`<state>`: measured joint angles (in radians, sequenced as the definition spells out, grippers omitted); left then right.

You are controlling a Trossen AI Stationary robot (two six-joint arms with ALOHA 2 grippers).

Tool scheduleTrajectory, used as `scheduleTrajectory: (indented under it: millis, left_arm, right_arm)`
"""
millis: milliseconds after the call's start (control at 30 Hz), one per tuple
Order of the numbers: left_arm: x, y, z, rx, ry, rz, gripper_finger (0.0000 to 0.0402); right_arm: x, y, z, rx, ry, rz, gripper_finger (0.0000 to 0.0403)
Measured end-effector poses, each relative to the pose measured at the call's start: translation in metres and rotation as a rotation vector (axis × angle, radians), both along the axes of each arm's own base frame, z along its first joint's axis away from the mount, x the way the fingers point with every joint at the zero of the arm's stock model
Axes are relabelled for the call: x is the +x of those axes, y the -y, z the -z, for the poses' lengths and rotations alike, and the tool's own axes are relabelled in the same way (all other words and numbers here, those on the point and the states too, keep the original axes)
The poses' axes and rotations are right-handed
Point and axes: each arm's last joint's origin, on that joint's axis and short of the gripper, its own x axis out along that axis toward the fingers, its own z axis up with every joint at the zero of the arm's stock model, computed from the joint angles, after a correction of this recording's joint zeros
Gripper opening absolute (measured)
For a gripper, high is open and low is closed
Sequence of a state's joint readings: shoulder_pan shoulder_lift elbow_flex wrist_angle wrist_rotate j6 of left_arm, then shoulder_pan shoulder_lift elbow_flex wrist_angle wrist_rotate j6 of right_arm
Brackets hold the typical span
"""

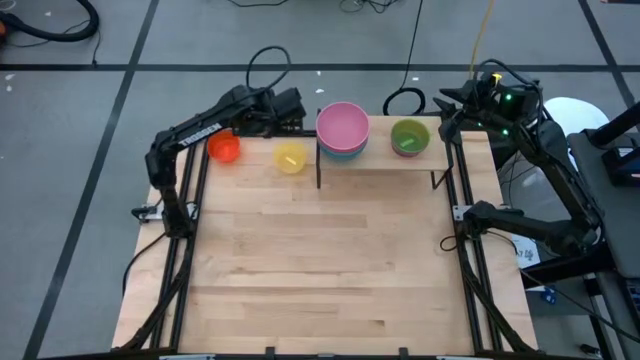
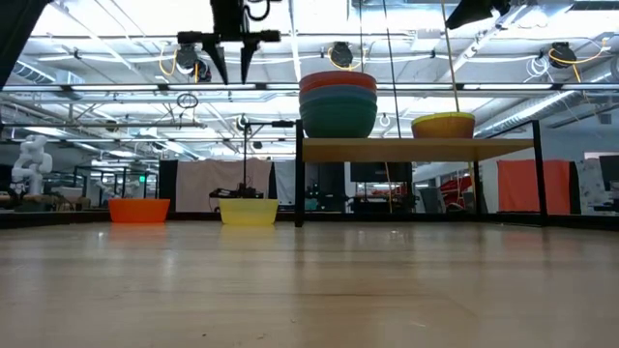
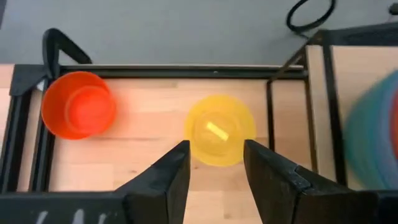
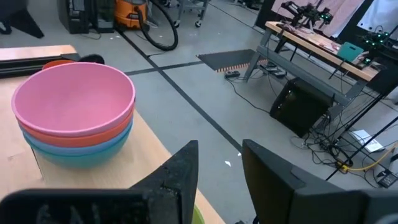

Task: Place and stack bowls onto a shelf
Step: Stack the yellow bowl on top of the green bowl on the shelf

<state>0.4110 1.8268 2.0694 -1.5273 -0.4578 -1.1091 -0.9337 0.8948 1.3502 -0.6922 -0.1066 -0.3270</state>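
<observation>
Nearest to me the large light-wood tabletop [image 1: 320, 260] lies bare across its front and middle. At its far edge stands the small light-wood shelf on thin black metal supports [image 1: 385, 158].

On the shelf I see a stack of small round plastic bowls with the pink bowl [image 1: 342, 125] on top; in my right wrist view a red bowl [image 4: 93, 134] sits under it, then two bluish ones, which I take for the blue bowl [image 4: 87, 144] and the teal bowl [image 4: 78, 157]. Beside the stack, apart from it, is the green plastic bowl [image 1: 409, 136], with another bowl nested beneath it whose colour I cannot settle.

To the left of the shelf, on the tabletop, the yellow plastic bowl [image 1: 290, 157] and the orange plastic bowl [image 1: 224, 147] stand well apart from each other.

My left gripper [image 3: 214, 168] hangs high above the yellow bowl, fingers spread and holding nothing. My right gripper [image 4: 219, 171] hovers above the shelf's right end near the green bowl, fingers likewise parted and empty.
</observation>
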Motion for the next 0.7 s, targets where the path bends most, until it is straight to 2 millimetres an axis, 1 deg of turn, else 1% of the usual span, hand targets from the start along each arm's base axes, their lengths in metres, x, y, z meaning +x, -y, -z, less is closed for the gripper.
scheduleTrajectory:
  millis: [167, 233, 467, 533, 600, 700]
  left_arm:
    - [0.0, -0.024, 0.016, -0.088, -0.037, -0.05, 0.0154]
    - [-0.004, -0.034, 0.021, -0.137, -0.049, -0.054, 0.0154]
    - [0.0, -0.058, 0.039, -0.222, -0.061, -0.023, 0.0154]
    - [-0.004, -0.065, 0.043, -0.251, -0.073, -0.045, 0.0154]
    - [-0.003, -0.072, 0.049, -0.268, -0.07, -0.054, 0.0154]
    - [-0.005, -0.083, 0.057, -0.328, -0.068, -0.016, 0.0154]
  right_arm:
    - [0.0, 0.0, 0.0, 0.0, 0.0, 0.0, 0.0118]
    - [0.0, 0.0, 0.0, 0.0, 0.0, 0.0, 0.0118]
    - [0.0, 0.0, 0.0, 0.0, 0.0, 0.0, 0.0118]
    - [0.0, 0.0, 0.0, 0.0, -0.001, -0.001, 0.0118]
    - [0.0, 0.0, 0.0, -0.001, -0.001, -0.001, 0.0118]
    - [0.0, 0.0, 0.0, -0.005, -0.006, -0.003, 0.0118]
